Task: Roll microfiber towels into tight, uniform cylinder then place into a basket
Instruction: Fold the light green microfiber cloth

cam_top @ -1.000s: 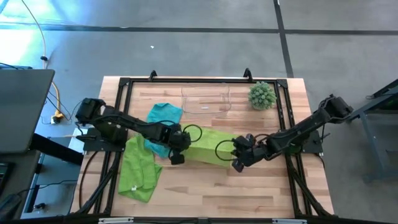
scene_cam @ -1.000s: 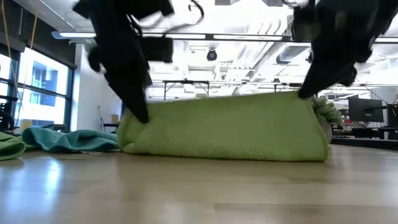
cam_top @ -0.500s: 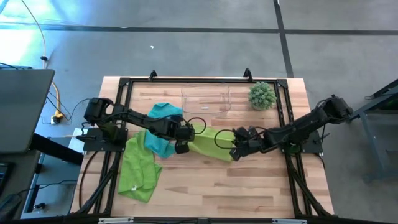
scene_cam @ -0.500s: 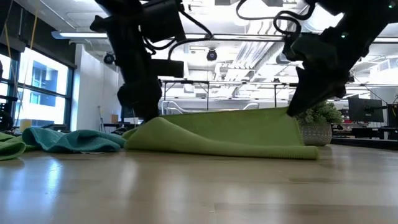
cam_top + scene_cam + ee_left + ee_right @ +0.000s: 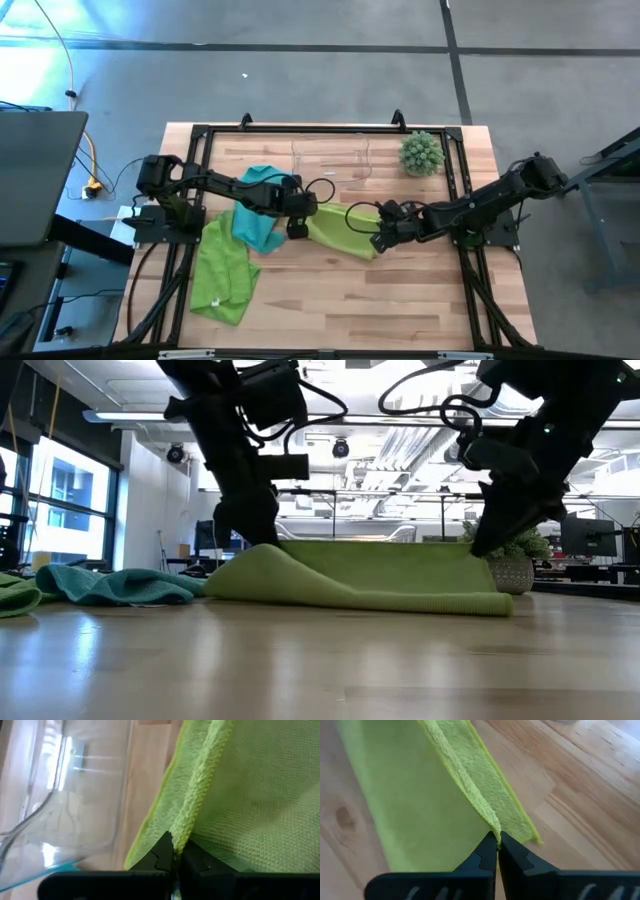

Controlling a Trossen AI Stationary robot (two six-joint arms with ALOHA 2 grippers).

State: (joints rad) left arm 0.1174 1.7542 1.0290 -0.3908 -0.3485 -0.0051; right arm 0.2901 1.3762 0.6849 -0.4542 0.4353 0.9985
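Both hands are pinched shut on one lime green towel (image 5: pixel 340 229) at mid-desk, the left hand (image 5: pixel 297 213) on its edge nearest the clear basket (image 5: pixel 330 163), the right hand (image 5: pixel 382 231) on the opposite end, so the cloth hangs folded between them with its lower fold resting on the wood. Three towels are out: this one, a teal one (image 5: pixel 259 208) beside the left hand, and a second lime one (image 5: pixel 222 275) near the desk's (image 5: pixel 400 300) left front. Bare wood lies open along the front, and one spiky plant ball (image 5: pixel 421 153) sits right of the basket.
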